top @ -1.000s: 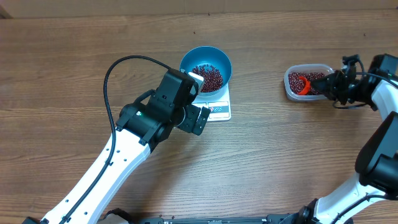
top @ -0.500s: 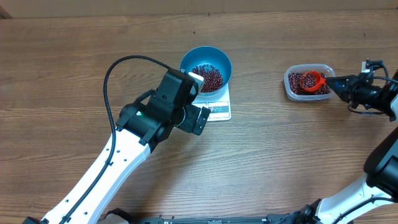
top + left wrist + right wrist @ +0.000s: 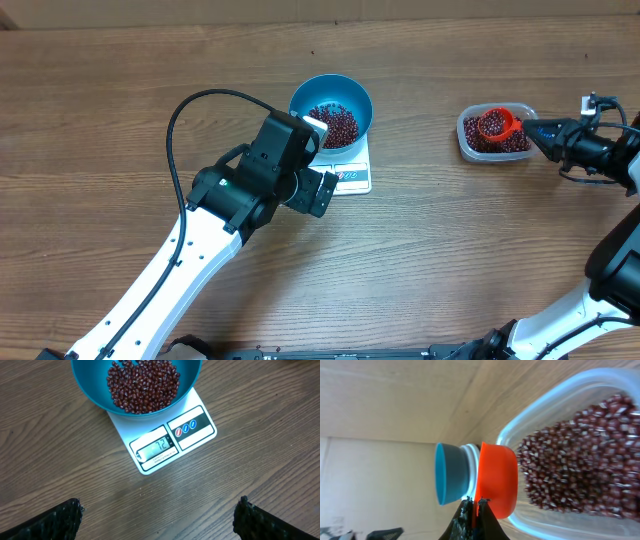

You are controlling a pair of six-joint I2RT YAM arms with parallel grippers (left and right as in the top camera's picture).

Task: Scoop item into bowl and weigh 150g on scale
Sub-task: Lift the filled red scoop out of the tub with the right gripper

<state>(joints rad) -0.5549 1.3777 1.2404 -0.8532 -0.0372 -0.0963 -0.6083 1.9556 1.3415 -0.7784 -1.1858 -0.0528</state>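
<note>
Scoop over the tub, bowl part-filled on the scale.
My right gripper (image 3: pixel 533 129) is clamped tight on the handle of the orange scoop (image 3: pixel 497 126), which hangs over the clear tub (image 3: pixel 465 143) of beans (image 3: pixel 510 144), well apart from the scale (image 3: pixel 355 180); I can't tell whether the scoop is loaded. The blue bowl (image 3: pixel 298 100) sits on the scale with more beans covering its bottom, and the display reads 72. My left gripper (image 3: pixel 159 510) hovers just in front of the scale, jaws spread wide, holding nothing.

White arm links (image 3: pixel 165 270), black joint housings (image 3: pixel 250 180), a looping black cable (image 3: pixel 170 135).
</note>
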